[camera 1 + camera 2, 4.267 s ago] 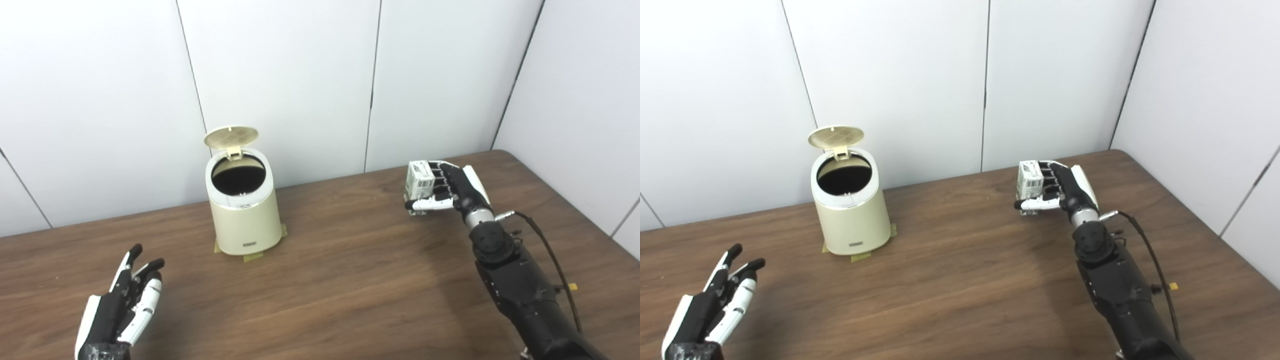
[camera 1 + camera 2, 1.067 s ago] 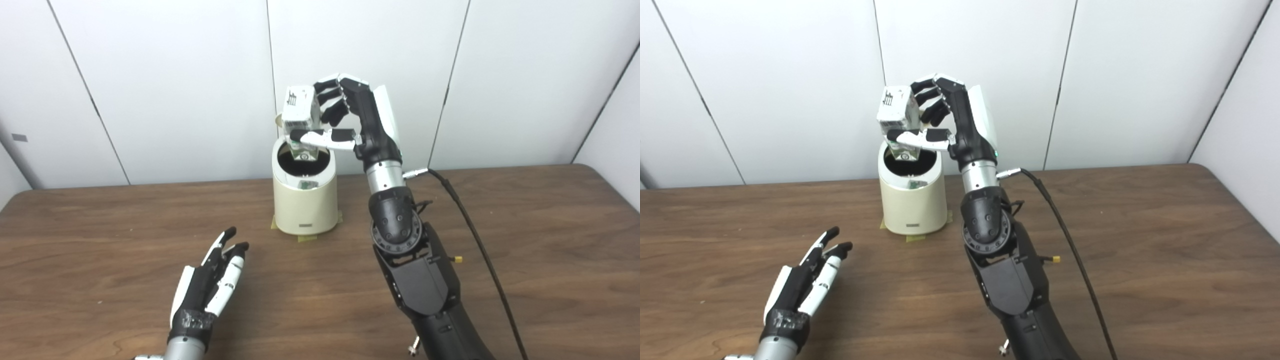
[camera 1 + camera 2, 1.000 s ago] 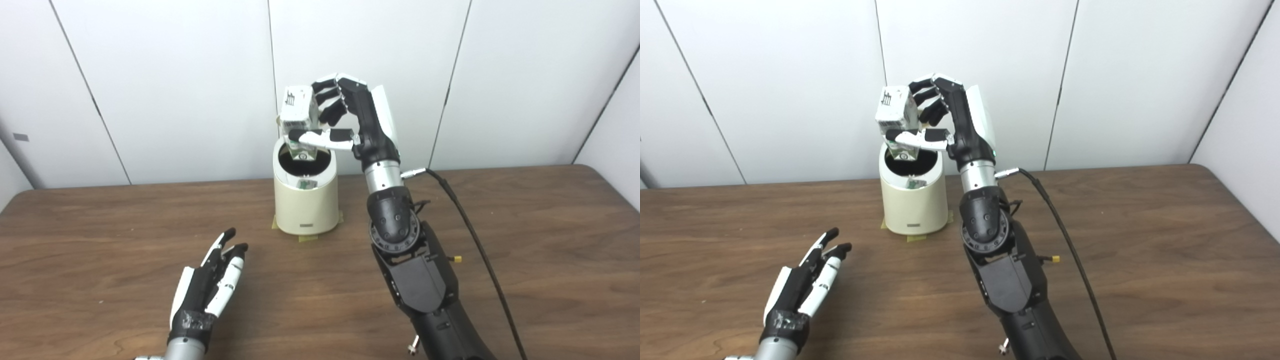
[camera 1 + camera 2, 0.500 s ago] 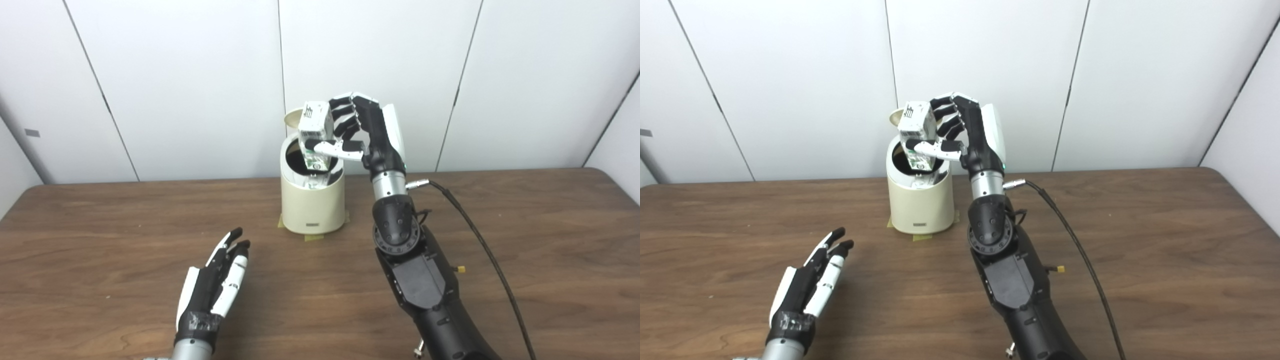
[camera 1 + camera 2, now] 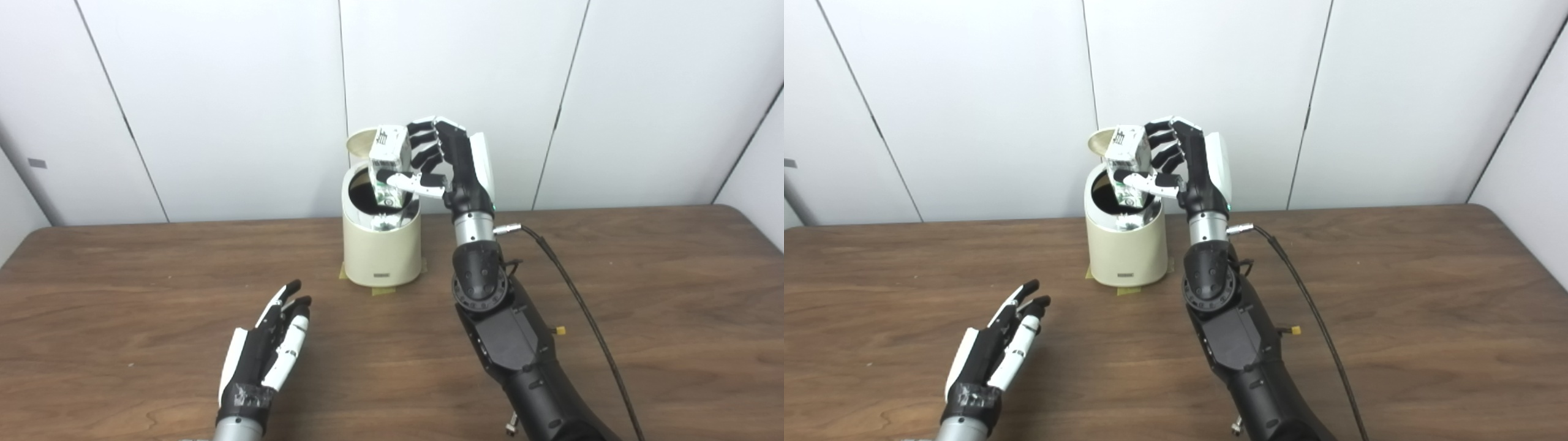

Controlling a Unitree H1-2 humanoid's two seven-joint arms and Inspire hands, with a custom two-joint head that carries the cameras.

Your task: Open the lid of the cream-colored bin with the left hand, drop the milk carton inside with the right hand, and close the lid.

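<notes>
The cream-colored bin [image 5: 381, 251] stands at the back middle of the table with its round lid [image 5: 358, 140] tipped up behind the dark opening. My right hand [image 5: 450, 165] is shut on the white milk carton [image 5: 388, 160], which hangs upright over the opening with its lower end near the rim. Near the front of the table my left hand [image 5: 269, 346] hovers open and holds nothing, well away from the bin.
Tape tabs [image 5: 383, 289] stick out from under the bin's base. A black cable [image 5: 582, 306] runs from my right wrist across the wooden table [image 5: 661, 294]. White wall panels stand close behind the bin.
The camera has shifted. Since a second ago my right hand has kept the carton over the bin's opening. The left hand has stayed put.
</notes>
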